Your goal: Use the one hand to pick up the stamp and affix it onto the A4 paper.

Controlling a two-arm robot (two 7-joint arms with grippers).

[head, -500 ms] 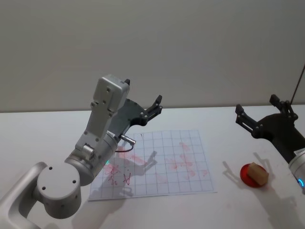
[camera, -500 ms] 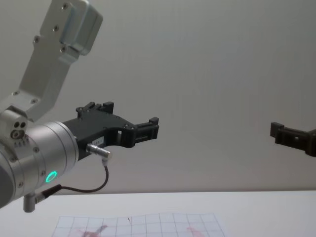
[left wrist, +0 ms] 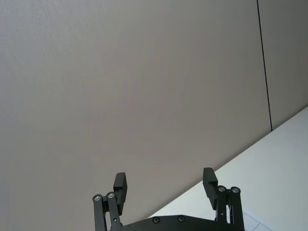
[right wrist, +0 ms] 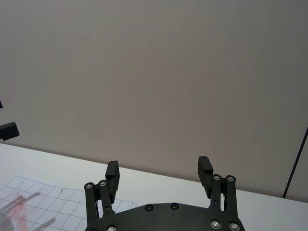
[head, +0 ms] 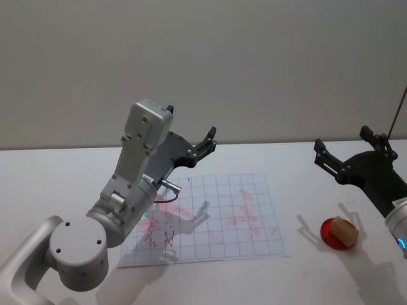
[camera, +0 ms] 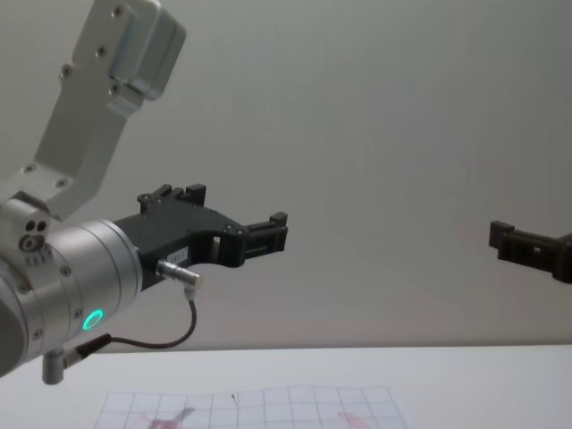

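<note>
The stamp (head: 344, 229), a small light-brown wooden block, rests on a red round pad (head: 331, 236) on the table's right side. My right gripper (head: 342, 142) hovers open above and behind it, well off the table, nothing between its fingers; it is also open in its wrist view (right wrist: 158, 167) and enters the chest view from the right (camera: 520, 245). The A4 paper (head: 210, 216), white with a grey grid and reddish marks, lies flat mid-table. My left gripper (head: 206, 143) hangs open in the air over the paper's far-left part (camera: 268, 234).
The white table (head: 57, 178) stretches to a plain grey wall. A thin dark cable (head: 399, 111) runs down at the far right. The left arm's silver wrist with a green light (camera: 90, 319) looms over the paper's left side.
</note>
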